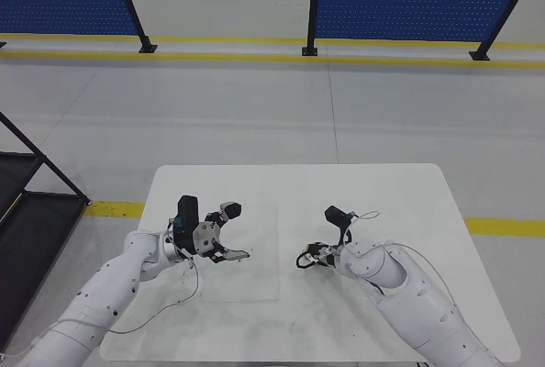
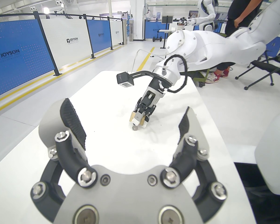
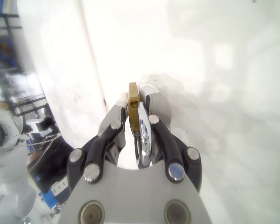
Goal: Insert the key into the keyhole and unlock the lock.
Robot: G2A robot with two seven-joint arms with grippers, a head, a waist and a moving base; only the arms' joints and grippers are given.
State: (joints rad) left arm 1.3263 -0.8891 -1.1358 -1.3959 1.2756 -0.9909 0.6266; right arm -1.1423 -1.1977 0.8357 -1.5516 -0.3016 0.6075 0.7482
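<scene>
Right gripper (image 3: 134, 94) clamps flat brass padlock (image 3: 133, 100) with polished chrome shackle (image 3: 143, 141), low over smooth white table (image 1: 364, 193). Left gripper (image 1: 235, 232): ribbed black pads (image 2: 72, 120) spread wide, well apart from padlock.

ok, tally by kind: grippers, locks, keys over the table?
Grippers: 2, the left gripper open and empty, the right gripper shut on the lock.
Locks: 1, brass and chrome.
Keys: 1 maybe, a small grey piece at the lock's table-side end; too small to be sure.
Total: 4, counting the doubtful key.
</scene>
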